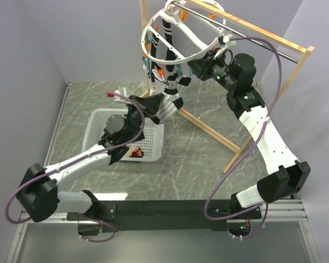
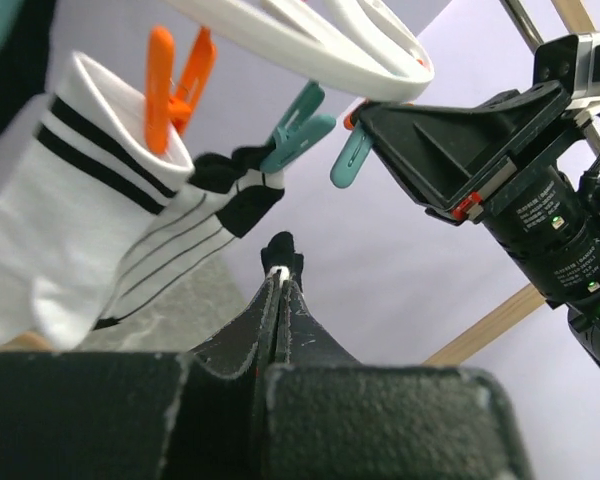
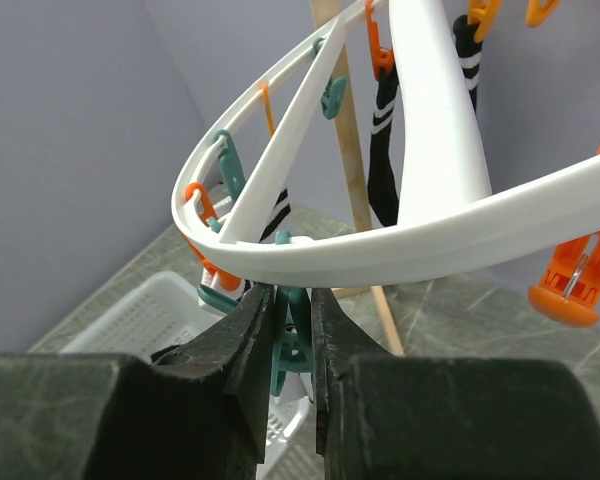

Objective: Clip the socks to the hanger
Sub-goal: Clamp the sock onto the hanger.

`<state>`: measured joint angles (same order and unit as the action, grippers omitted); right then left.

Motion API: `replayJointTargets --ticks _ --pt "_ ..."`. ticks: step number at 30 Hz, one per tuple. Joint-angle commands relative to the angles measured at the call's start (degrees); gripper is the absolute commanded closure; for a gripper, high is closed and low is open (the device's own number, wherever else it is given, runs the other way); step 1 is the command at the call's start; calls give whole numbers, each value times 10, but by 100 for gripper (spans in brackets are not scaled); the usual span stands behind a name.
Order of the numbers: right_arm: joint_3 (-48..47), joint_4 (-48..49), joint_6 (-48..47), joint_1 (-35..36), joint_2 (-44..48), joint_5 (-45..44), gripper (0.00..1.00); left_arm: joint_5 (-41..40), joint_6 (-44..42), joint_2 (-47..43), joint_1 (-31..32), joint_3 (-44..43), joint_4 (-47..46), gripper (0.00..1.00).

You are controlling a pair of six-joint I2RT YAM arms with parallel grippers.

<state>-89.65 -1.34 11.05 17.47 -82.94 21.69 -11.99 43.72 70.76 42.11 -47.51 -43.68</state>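
Observation:
The round white hanger (image 1: 200, 46) hangs from the rod, with socks clipped to it. In the left wrist view, a white sock (image 2: 70, 240) with a black-banded cuff hangs from an orange clip (image 2: 170, 85). Beside it a thin-striped sock (image 2: 185, 245) hangs from a teal clip (image 2: 295, 125). My left gripper (image 1: 153, 103) is shut on a sock's edge, and a black and white bit of that sock (image 2: 281, 252) pokes past the fingertips just below the ring. My right gripper (image 3: 292, 300) is shut on a teal clip (image 3: 292, 340) under the hanger rim (image 3: 400, 250).
A white perforated basket (image 1: 98, 118) sits on the table under my left arm. The wooden frame (image 1: 208, 129) and its metal rod (image 1: 247, 34) stand behind and to the right. A black sock (image 3: 385, 150) with white bands hangs on the ring's far side.

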Motion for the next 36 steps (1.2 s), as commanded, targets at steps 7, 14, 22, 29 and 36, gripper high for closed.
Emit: replayJointTargets --ticks 7,14,22,29,36 --pt "-1 28 66 -1 44 10 100 -36 36 82 35 -47 -220 99" --pt "10 32 77 -1 52 33 100 8 40 133 35 -79 -290 99" --pt "12 42 94 -1 59 55 100 47 33 163 34 -97 -340 99" --pt "10 54 114 -2 64 63 100 55 50 177 28 -105 -355 99" --pt "12 65 141 -3 68 69 100 57 67 183 17 -107 -331 99"
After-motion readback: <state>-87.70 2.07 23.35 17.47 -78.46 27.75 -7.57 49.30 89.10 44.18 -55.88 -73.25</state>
